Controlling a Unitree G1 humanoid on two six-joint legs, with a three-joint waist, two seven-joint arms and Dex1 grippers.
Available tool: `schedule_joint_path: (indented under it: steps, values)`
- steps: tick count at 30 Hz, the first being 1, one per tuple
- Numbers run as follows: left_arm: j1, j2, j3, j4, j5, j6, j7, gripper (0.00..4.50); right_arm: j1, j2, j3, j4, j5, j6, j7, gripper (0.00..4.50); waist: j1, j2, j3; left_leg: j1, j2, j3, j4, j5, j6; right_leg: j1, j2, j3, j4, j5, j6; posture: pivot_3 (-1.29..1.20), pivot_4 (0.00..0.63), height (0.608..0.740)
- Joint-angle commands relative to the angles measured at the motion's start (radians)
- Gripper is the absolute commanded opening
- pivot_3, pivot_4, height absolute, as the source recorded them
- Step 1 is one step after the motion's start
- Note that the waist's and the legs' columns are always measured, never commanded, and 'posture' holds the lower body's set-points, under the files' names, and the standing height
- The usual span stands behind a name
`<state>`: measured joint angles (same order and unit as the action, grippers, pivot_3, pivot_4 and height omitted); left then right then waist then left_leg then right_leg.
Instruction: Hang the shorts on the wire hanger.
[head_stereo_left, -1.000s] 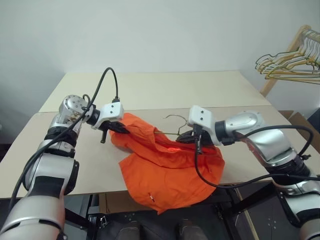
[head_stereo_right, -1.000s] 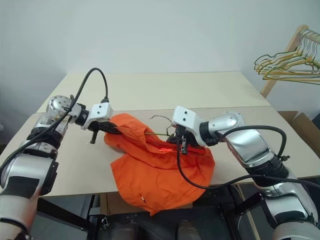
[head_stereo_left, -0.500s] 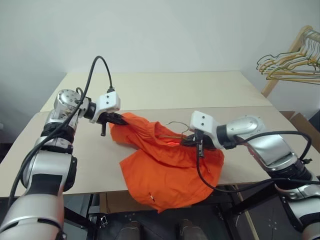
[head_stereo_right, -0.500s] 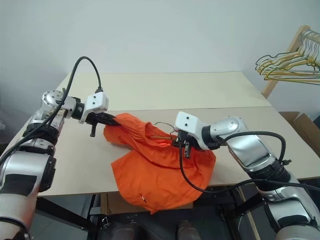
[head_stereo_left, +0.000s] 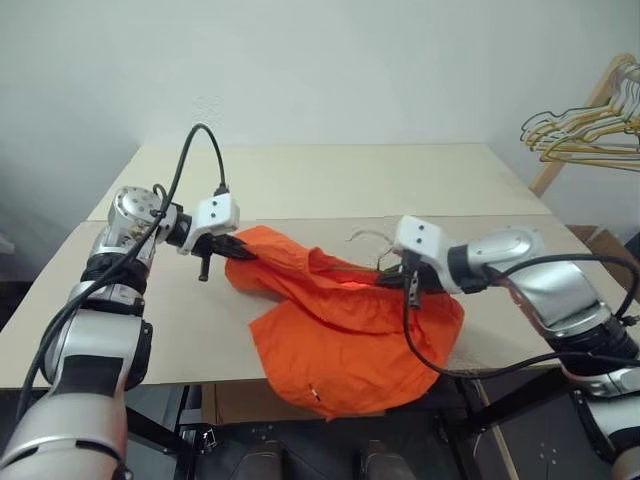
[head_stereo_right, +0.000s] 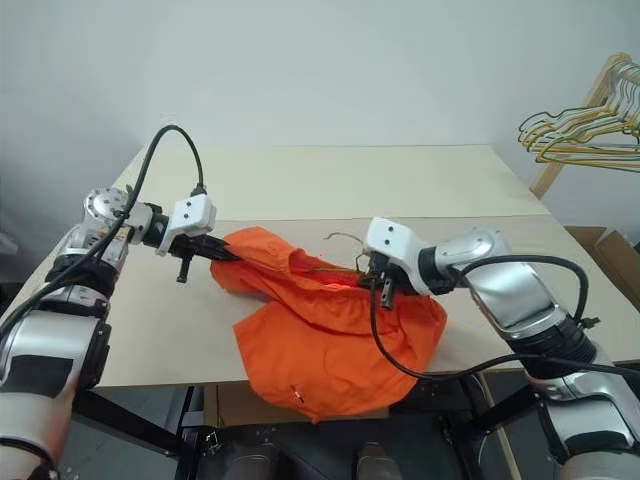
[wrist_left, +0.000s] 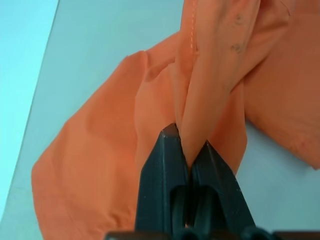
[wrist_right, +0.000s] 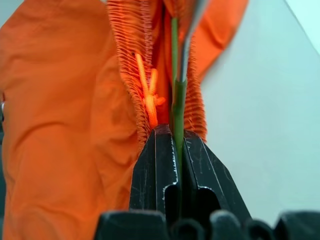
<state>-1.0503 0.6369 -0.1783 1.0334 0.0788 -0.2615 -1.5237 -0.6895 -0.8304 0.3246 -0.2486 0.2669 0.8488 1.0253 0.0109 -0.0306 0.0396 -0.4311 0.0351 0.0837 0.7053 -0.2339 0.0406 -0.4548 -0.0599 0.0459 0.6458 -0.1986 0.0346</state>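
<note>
Across the counter (head_stereo_left: 330, 180) centre, the shorts (head_stereo_left: 350, 330) sag limp and light between both tools. Left tool (wrist_left: 189, 150) pinches a fabric fold at nine o'clock; right tool (wrist_right: 176, 140) clamps the hanger (wrist_right: 175, 100) wire beside the waistband, probably the firmest hold.

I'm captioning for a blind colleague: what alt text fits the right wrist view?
The right gripper is shut on the wire hanger, whose thin green wire runs up beside the gathered waistband of the orange shorts, over a pale table.
</note>
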Motion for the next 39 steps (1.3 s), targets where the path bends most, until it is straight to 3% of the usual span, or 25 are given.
schedule_joint_path:
  steps: [1,17,21,29,32,36,39]
  values:
    - [-0.014,0.02,0.01,-0.031,-0.004,-0.008,0.01,0.04,-0.023,-0.034,-0.073,-0.021,0.028,0.02,0.021,0.0,0.0,0.0,0.0,0.0,0.0,0.0,0.0,0.0,0.0,0.0,0.0,0.0,0.0,0.0,0.0,0.04,0.0,0.74]
    - [-0.035,-0.059,0.013,-0.032,-0.01,0.0,0.089,0.04,-0.164,0.043,-0.014,-0.006,0.049,0.048,0.062,0.0,-0.001,0.0,0.0,0.0,0.0,0.0,0.0,0.0,0.0,0.0,0.0,0.0,0.0,0.0,0.0,0.03,0.0,0.74]
    - [-0.025,-0.025,0.003,-0.039,-0.008,0.009,0.024,0.91,-0.182,0.043,-0.023,0.012,0.064,0.062,0.072,0.0,-0.003,0.0,0.0,0.0,0.0,0.0,0.0,0.0,0.0,0.0,0.0,0.0,0.0,0.0,0.0,0.03,0.0,0.74]
    - [-0.048,0.049,0.028,-0.055,-0.039,-0.031,-0.073,3.43,-0.232,0.018,-0.035,0.056,0.084,0.12,0.095,0.0,-0.006,0.0,0.0,0.0,0.001,0.001,0.0,0.0,0.0,-0.001,0.0,0.0,0.0,0.0,-0.001,0.04,0.0,0.74]
    - [-0.065,0.062,-0.007,-0.151,-0.162,-0.002,-0.09,4.37,-0.265,0.009,-0.025,0.074,0.084,0.141,0.108,0.0,-0.002,0.0,0.0,-0.001,0.001,0.001,0.0,0.0,0.0,-0.001,0.0,0.0,0.0,0.0,-0.001,0.04,0.0,0.74]
    - [-0.087,0.019,-0.021,-0.259,-0.263,0.066,-0.091,4.45,-0.323,0.007,-0.007,0.108,0.076,0.163,0.126,0.0,0.001,0.0,0.0,-0.002,0.0,0.001,0.0,0.0,0.0,-0.002,-0.001,0.0,0.0,0.0,-0.001,0.03,0.0,0.74]
    - [-0.097,-0.051,-0.027,-0.283,-0.264,0.09,-0.091,4.45,-0.367,0.011,0.007,0.124,0.074,0.183,0.138,0.0,0.0,0.0,0.0,-0.001,0.0,0.001,0.0,0.0,0.0,-0.002,-0.001,0.0,0.0,0.0,-0.001,0.02,0.0,0.74]
